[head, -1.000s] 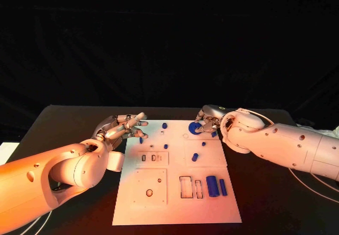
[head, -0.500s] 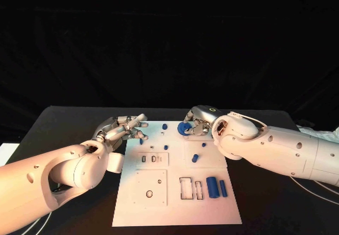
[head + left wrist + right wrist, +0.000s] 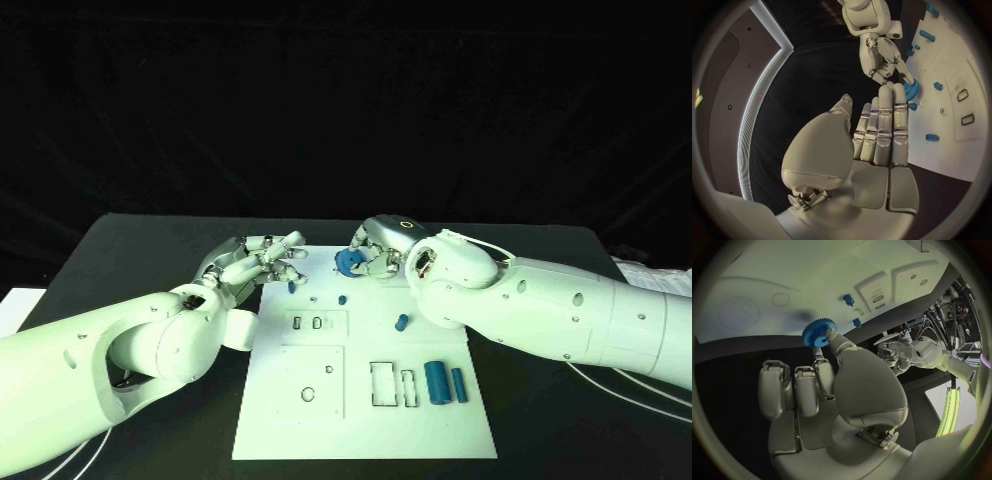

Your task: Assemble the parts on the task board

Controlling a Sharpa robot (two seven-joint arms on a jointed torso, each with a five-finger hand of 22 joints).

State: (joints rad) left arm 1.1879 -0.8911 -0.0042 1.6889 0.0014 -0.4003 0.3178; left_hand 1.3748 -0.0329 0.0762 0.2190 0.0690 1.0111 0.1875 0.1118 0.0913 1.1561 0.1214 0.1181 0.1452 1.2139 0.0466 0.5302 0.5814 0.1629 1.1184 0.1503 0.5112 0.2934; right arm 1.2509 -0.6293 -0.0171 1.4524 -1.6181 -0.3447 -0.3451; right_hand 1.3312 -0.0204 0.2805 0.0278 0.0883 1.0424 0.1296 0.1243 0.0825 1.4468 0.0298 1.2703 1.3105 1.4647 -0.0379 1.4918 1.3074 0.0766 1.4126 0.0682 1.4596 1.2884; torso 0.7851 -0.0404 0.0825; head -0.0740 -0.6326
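The white task board (image 3: 361, 400) lies in the middle of the black table. Over its far edge my right hand (image 3: 378, 250) pinches a blue gear (image 3: 349, 261) between thumb and finger; the right wrist view shows the gear (image 3: 819, 332) at the fingertips, just above the board (image 3: 786, 280). My left hand (image 3: 257, 262) hovers at the board's far left corner, fingers stretched out and holding nothing. Its fingertips point at the gear (image 3: 911, 89) and nearly reach my right hand (image 3: 886, 62).
Small blue pegs (image 3: 343, 298) (image 3: 401, 322) (image 3: 290, 286) sit on the far half of the board. Two blue cylinders (image 3: 436, 383) (image 3: 459, 384) lie near its right edge beside rectangular slots (image 3: 379, 384). An oval hole (image 3: 307, 395) lies near left.
My right hand has carried the blue gear leftward along the board's far edge, closer to my left hand. The left hand has barely moved.
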